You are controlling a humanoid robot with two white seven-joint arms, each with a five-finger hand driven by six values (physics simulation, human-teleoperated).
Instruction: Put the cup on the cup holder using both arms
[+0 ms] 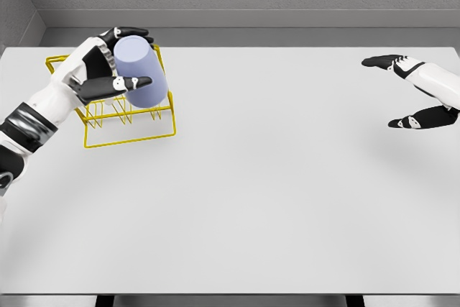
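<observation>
A pale lavender cup [140, 71] is held over the yellow wire cup holder [129, 126] at the table's far left. My left hand [118, 59] is shut on the cup, thumb low on its near side and fingers curled over its top. The cup is tilted, with its wider end toward the front right, and it covers part of the rack's wires. Whether it touches the rack I cannot tell. My right hand [406, 91] hovers at the far right edge, open, fingers spread and holding nothing.
The white table [273, 199] stretches wide between the two hands. Grey walls rise behind its back edge, and the front edge runs along the bottom of the view.
</observation>
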